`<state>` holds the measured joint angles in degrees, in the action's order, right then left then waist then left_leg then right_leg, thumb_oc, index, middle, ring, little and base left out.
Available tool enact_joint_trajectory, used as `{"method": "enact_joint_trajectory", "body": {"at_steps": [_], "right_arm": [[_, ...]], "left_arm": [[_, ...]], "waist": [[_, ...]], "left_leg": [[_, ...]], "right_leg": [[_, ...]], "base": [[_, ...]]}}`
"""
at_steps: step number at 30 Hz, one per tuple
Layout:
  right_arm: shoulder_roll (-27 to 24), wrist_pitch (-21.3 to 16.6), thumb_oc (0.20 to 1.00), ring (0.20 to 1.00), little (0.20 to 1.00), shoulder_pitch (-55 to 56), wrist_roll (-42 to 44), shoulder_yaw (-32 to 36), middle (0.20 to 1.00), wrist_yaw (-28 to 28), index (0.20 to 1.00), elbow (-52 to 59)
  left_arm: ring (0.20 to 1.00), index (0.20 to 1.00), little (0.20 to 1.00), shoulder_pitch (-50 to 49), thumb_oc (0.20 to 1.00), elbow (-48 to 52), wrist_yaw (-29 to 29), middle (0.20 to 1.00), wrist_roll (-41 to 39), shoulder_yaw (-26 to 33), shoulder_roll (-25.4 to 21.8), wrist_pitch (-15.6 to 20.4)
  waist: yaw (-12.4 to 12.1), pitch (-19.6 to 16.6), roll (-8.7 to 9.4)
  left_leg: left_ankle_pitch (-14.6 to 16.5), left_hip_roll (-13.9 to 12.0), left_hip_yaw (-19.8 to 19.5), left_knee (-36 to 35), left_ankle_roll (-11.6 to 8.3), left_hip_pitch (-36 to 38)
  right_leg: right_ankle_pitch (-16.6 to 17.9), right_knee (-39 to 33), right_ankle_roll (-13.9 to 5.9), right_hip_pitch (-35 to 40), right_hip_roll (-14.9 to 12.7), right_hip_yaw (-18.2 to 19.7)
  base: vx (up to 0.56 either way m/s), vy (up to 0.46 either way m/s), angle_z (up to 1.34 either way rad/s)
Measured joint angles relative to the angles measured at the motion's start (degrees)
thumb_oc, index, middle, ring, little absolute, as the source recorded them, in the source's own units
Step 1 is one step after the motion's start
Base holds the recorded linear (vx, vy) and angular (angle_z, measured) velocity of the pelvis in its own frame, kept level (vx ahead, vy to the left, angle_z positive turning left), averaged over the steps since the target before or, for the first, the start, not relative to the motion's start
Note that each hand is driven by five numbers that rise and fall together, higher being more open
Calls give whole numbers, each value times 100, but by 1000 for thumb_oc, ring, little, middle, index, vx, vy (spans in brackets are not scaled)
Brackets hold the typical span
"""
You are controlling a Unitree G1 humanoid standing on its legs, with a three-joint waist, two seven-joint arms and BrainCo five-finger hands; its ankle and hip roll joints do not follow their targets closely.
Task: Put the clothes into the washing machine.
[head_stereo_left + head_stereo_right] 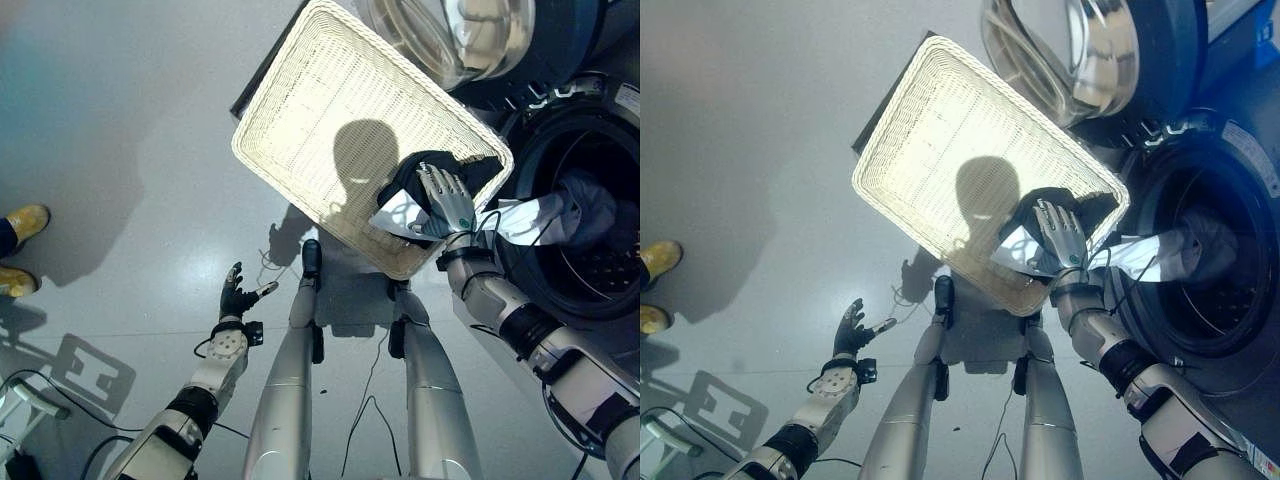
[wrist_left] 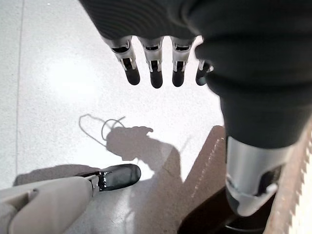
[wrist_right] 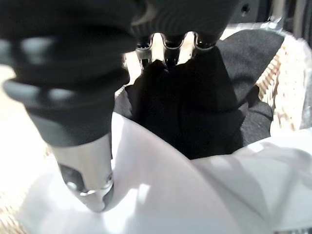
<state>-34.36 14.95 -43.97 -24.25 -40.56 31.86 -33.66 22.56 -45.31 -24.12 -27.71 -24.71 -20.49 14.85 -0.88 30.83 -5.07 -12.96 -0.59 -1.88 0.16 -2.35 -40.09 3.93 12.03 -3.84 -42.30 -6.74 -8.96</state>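
In the corner of the pale woven rectangular basket [image 1: 300,110], the right hand [image 1: 446,196] lies with its fingers buried in the soft, light black cloth [image 3: 195,112], so I cannot tell its grip; a gathered fold seems the best hold.

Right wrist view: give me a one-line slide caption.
Right robot hand reaching into the dark garment lying partly under a white cloth in the wicker basket.

glossy grey floor [image 1: 120,150], bright glare
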Motion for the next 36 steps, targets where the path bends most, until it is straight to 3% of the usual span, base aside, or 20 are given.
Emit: {"method": "enact_joint_trajectory", "body": {"at_steps": [9, 17, 23, 24, 26, 27, 36], "right_arm": [[623, 526, 1000, 1000, 1000, -683, 366, 30, 1000, -274, 1000, -1313], [682, 942, 1000, 1000, 1000, -945, 83, 39, 1000, -676, 1000, -1644], [873, 1470, 1000, 1000, 1000, -1267, -923, -84, 1000, -1961, 1000, -2054], [881, 1527, 824, 824, 824, -1333, -1069, -91, 824, -2256, 824, -2087], [879, 1552, 247, 247, 247, -1399, -1326, -97, 247, -2610, 247, -2123], [878, 1564, 200, 200, 200, -1477, -1541, -118, 200, -2900, 200, -2174], [945, 1379, 200, 200, 200, -1603, -1832, -68, 200, -3618, 200, -3133]], "left_arm": [[1000, 1000, 1000, 185, 1000, -70, 9, 1000, 1, -139, 27, -56], [1000, 1000, 1000, 237, 1000, -34, 14, 1000, 1, -164, 29, -56], [1000, 1000, 1000, 223, 1000, 35, 58, 1000, 2, -289, 71, -66], [1000, 1000, 1000, 223, 1000, 65, 60, 1000, 2, -295, 80, -66], [1000, 1000, 1000, 224, 1000, 87, 63, 1000, 2, -334, 80, -69], [1000, 1000, 1000, 224, 1000, 99, 63, 1000, 2, -375, 84, -93], [1000, 1000, 1000, 225, 1000, 102, 56, 1000, 0, -497, 378, -208]], "waist": [[-87, -2, -5], [-255, -14, -20], [-320, -311, -40], [-326, -323, -41], [-331, -324, -40], [-343, -324, -40], [-625, -501, -114]], "left_leg": [[-80, -9, -109, -17, -15, -52], [-104, -21, -154, 0, -94, -101], [-114, -64, -153, 39, -105, -291], [-114, -68, -153, 46, -106, -287], [-114, -82, -154, 50, -106, -287], [-119, -96, -155, 52, -113, -287], [-225, -100, -233, 76, -175, -357]], "right_leg": [[-118, 136, 12, -25, -2, -98], [-307, 579, 80, -224, -40, -108], [-353, 720, 114, -395, -39, -178], [-385, 778, 113, -398, -43, -179], [-418, 827, 124, -399, -40, -182], [-443, 872, 137, -401, -32, -185], [-711, 1277, 219, -569, -47, -184]], "base": [[15, -11, 9], [11, -11, 4], [3, -16, 7], [5, -22, 13], [3, -30, 11], [4, -34, 9], [-1, 4, 9]]}}
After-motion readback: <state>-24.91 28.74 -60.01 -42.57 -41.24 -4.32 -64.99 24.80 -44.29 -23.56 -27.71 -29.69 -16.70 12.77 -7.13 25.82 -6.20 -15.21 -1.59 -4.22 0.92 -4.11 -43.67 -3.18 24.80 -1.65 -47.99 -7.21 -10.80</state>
